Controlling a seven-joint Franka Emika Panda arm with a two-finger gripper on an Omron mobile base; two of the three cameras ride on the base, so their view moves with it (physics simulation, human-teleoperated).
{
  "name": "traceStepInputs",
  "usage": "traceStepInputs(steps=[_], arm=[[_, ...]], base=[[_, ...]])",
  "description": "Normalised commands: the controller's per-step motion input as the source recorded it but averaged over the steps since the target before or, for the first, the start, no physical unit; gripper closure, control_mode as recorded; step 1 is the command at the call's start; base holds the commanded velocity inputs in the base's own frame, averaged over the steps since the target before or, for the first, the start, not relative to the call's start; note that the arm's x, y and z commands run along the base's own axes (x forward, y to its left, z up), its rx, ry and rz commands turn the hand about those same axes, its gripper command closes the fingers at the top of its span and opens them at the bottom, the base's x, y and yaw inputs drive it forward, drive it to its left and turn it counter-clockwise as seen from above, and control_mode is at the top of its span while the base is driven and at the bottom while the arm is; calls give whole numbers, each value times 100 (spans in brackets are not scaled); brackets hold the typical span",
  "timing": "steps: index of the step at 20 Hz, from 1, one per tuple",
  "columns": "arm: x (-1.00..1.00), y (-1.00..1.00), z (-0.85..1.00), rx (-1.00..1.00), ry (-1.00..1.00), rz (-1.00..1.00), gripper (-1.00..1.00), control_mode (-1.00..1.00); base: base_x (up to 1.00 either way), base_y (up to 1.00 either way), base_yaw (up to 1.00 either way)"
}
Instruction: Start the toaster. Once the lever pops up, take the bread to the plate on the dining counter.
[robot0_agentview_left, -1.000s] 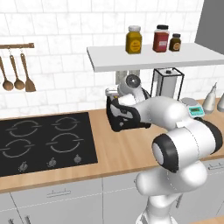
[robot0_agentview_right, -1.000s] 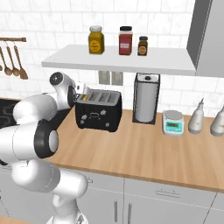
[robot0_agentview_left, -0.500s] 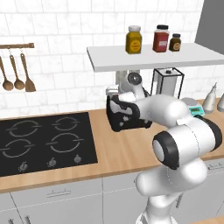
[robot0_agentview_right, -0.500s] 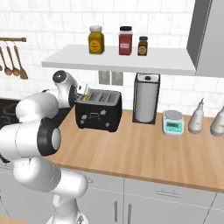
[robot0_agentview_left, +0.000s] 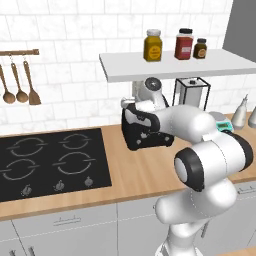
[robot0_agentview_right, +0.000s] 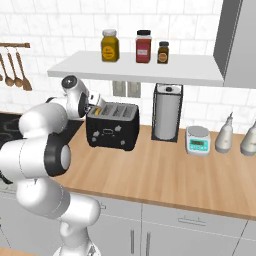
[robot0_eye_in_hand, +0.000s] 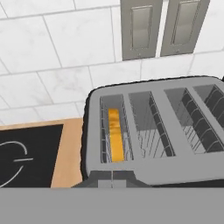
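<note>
The black toaster (robot0_agentview_left: 146, 134) (robot0_agentview_right: 113, 126) with its silvery top (robot0_eye_in_hand: 153, 131) stands on the wood worktop against the tiled wall. The bread (robot0_eye_in_hand: 114, 136) sits low in the outermost slot, showing as a golden strip. My gripper (robot0_eye_in_hand: 112, 177) is shut with nothing in it, its dark tips pressed together just over the toaster's end edge beside that slot. From the base views the gripper (robot0_agentview_left: 131, 107) (robot0_agentview_right: 94, 106) hangs at the toaster's left end, level with its top. The plate and the dining counter are out of view.
A black hob (robot0_agentview_left: 50, 162) lies left of the toaster. A shelf (robot0_agentview_right: 140, 69) with three jars hangs close above. A paper towel holder (robot0_agentview_right: 167, 114), a small scale (robot0_agentview_right: 198, 140) and bottles (robot0_agentview_right: 225, 134) stand to the right. Wall sockets (robot0_eye_in_hand: 162, 26) are behind.
My hand has crept slightly upward at the toaster's left end. The toaster and the bread have not moved, and the gripper stays shut.
</note>
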Motion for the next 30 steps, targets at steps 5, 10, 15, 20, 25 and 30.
traceStepInputs(steps=[5,10,15,20,25,30], arm=[[12,0,0,0,0,0,-100,-100],[13,0,0,0,0,0,-100,-100],[4,0,-2,0,-1,0,-100,-100],[0,0,-7,0,-3,0,-100,-100],[0,0,-17,0,-1,0,-100,-100],[0,0,-13,0,0,0,-100,-100]], base=[[0,0,0],[0,0,0],[0,0,0],[0,0,0],[0,0,0],[0,0,0]])
